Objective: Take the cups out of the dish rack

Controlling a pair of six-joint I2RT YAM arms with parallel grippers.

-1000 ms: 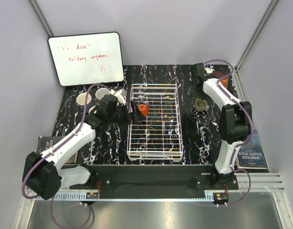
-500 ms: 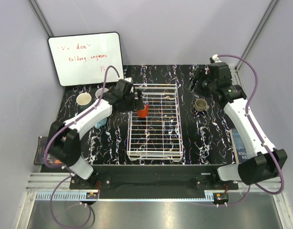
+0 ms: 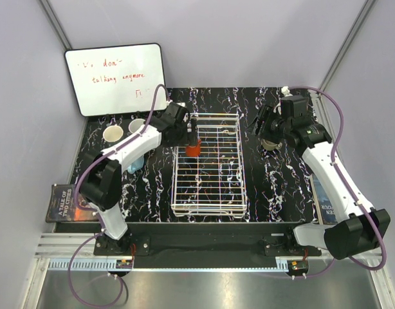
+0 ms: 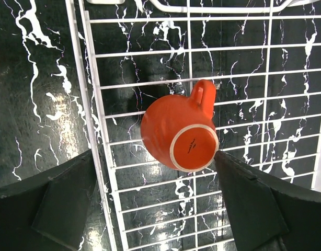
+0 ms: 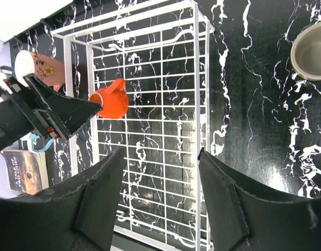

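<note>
The white wire dish rack (image 3: 208,193) lies mid-table. One small red cup (image 3: 193,150) lies tipped in its far-left part. In the left wrist view the red cup (image 4: 179,138) shows its base, handle pointing away. My left gripper (image 4: 155,206) is open and empty. It hovers over the cup, whose base is near the right fingertip (image 4: 223,159). It also shows in the top view (image 3: 192,136). My right gripper (image 5: 160,157) is open and empty, above the table right of the rack. A taupe cup (image 5: 310,49) stands right of the rack. The dark grey cup is out of view.
Left of the rack stand a pale-inside cup (image 3: 112,133), a salmon cup (image 5: 43,68) and a light blue cup (image 3: 136,164). A whiteboard (image 3: 116,78) leans at the back left. Books lie at the left (image 3: 61,203) and right (image 3: 320,193) table edges.
My left gripper swung from the rack's left side to its far-left corner, over the red cup, which stayed put. My right elbow swung out towards the front right corner.
</note>
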